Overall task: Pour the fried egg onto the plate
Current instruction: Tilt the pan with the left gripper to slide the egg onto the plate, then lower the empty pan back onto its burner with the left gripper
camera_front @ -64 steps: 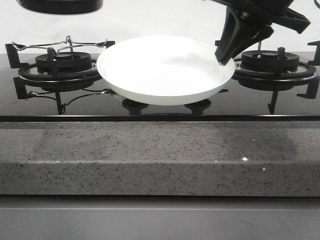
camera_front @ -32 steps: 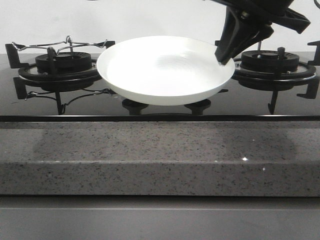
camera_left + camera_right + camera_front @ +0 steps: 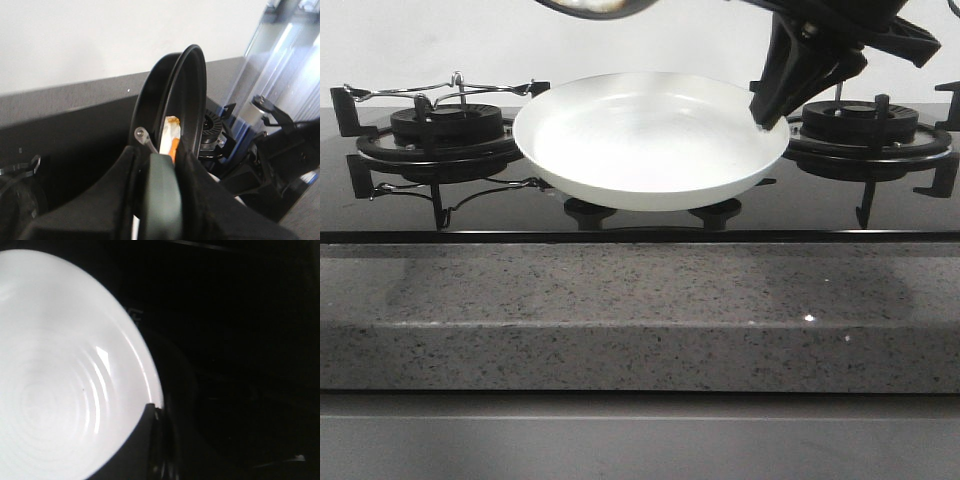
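The plate (image 3: 650,140), a glossy white shallow dish with faint concentric rings, was held tilted above the stove between the two burners, empty. The fried egg (image 3: 168,136), pale with an orange patch, lay against the inside of the steeply tipped black pan (image 3: 187,95).

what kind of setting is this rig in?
Looks like a kitchen cooktop: black gas burner with pan supports on a glossy black hob, set behind a speckled grey stone counter edge. A round white plate is held above it.
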### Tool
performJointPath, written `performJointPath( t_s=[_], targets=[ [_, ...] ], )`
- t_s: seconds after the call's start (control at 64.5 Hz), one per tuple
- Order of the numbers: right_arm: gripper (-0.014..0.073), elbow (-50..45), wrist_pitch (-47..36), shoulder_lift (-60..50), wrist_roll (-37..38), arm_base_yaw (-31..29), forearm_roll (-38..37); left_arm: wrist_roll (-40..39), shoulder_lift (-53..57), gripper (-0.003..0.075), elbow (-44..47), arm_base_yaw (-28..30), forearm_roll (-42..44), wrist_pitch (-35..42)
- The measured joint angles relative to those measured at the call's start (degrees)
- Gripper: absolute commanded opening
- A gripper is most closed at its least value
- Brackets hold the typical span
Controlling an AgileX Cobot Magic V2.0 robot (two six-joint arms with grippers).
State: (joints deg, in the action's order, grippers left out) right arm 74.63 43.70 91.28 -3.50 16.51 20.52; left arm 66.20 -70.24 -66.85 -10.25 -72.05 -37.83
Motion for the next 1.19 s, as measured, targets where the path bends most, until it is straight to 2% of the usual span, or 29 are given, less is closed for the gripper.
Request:
performJointPath(
  t_s=[0.186, 0.326, 0.465, 0.729, 0.961, 1.101, 1.194],
  targets=[
    [-0.0066, 0.0, 0.0, 0.0, 0.0, 0.0, 0.0, 15.46, 0.0, -0.0019, 0.0, -5.52, 0.0, 5.79],
    [-0.0066, 0.0, 0.0, 0.0, 0.0, 0.0, 0.0, 22.74, 0.0, -0.0019, 0.0, -8.09, 0.0, 6.67],
    [-0.0066, 0.0, 0.0, 0.0, 0.0, 0.0, 0.0, 26.57, 0.0, -0.0019, 0.0, -8.98, 0.0, 6.93],
    [-0.0066, 0.0, 0.21, 0.0, 0.01, 0.0, 0.14, 27.3, 0.0, -0.0019, 0.0, -8.98, 0.13, 7.61],
    [-0.0066, 0.0, 0.21, 0.0, 0.01, 0.0, 0.14, 14.47, 0.0, -0.0019, 0.0, -7.46, 0.13, 12.5],
    [-0.0066, 0.0, 0.21, 0.0, -0.1, 0.0, 0.14, 0.71, 0.0, -0.0019, 0.0, 0.8, -0.54, 12.77],
    [-0.0066, 0.0, 0.21, 0.0, -0.1, 0.0, 0.14, -8.55, -1.27, -0.0019, 0.0, 7.4, -1.68, 10.18]
  ],
)
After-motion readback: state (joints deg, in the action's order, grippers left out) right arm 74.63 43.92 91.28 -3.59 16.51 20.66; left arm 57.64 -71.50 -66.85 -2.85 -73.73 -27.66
